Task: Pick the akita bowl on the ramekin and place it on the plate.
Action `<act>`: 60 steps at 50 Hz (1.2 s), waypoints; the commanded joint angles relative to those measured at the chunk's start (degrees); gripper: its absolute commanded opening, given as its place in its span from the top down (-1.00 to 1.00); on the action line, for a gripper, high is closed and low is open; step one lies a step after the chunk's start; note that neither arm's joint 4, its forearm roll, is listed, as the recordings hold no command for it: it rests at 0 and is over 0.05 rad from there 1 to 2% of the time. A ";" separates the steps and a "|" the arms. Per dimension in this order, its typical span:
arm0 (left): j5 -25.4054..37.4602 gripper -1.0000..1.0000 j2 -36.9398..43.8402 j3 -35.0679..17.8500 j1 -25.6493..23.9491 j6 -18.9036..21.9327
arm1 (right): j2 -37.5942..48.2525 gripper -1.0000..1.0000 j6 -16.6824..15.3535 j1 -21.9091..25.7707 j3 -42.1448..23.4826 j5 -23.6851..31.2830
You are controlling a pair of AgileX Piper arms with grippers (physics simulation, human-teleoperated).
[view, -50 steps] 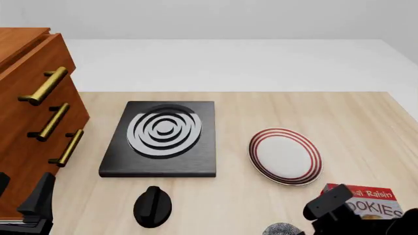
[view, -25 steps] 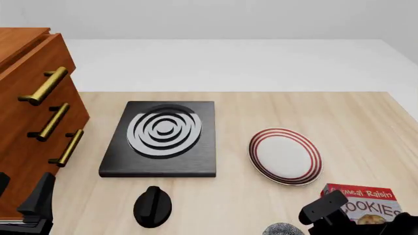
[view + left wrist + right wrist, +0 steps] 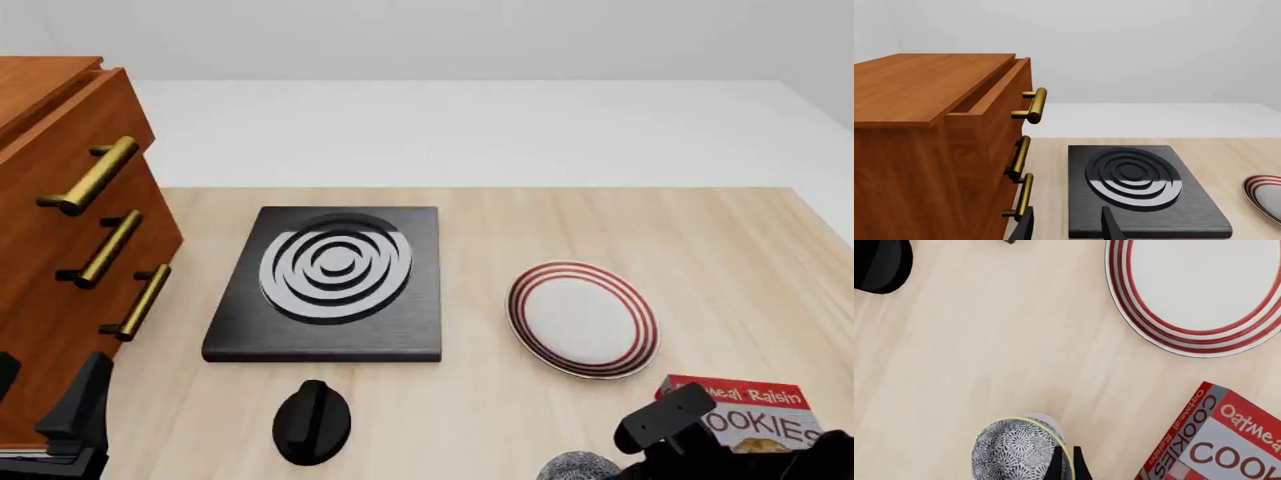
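Pale wood grain runs across the worktop (image 3: 534,215) under a plain white backdrop, with a brown wooden drawer cabinet with brass handles (image 3: 74,250) on my left side and a black square slab with white rings (image 3: 334,282) ahead of it. The small grey-and-black speckled akita bowl with a pale rim (image 3: 1017,450) sits at the near edge, just beside a red oatmeal cookies box (image 3: 1211,440), with a sliver of white ramekin (image 3: 1047,421) showing beneath it. My right fingers (image 3: 1066,464) straddle its rim, nearly pinched together on the thin wall, though I cannot tell whether they truly grip yet. My left fingers (image 3: 1066,226) hang parted and empty near the cabinet. I judge the bowl stiff, light, glazed and slippery, likely to chip if dropped, so the rim pinch seems the right hold, kept level. The round white plate with thin red rings (image 3: 582,319) lies bare, near, beyond the bowl.
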 commanded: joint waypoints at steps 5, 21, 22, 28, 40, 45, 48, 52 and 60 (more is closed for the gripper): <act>0.00 -1.00 0.00 0.00 0.00 0.00 | -0.83 1.00 -0.20 -1.01 -0.32 0.95; 0.00 -1.00 0.00 0.00 0.00 0.00 | -3.64 1.00 -4.19 -2.93 -6.87 5.26; 0.00 -1.00 0.00 0.00 0.00 0.00 | -3.98 1.00 -4.19 -2.85 -7.54 6.03; 0.00 -1.00 0.00 0.00 0.00 0.00 | -5.25 1.00 -6.44 -4.44 -12.18 10.04; 0.00 -1.00 0.00 0.00 0.00 0.00 | -8.43 1.00 -8.68 -7.57 -17.85 13.73; 0.00 -1.00 0.00 0.00 0.00 0.00 | -8.65 1.00 -8.97 -8.58 -18.73 13.97; 0.00 -1.00 0.00 0.00 0.00 0.00 | -9.43 1.00 -9.26 -10.24 -19.23 13.82; 0.00 -1.00 0.00 0.00 0.00 0.00 | -8.73 1.00 -10.01 -11.57 -21.71 14.07; 0.00 -1.00 0.00 0.00 0.00 0.00 | -6.18 1.00 -9.79 -15.25 -25.96 12.71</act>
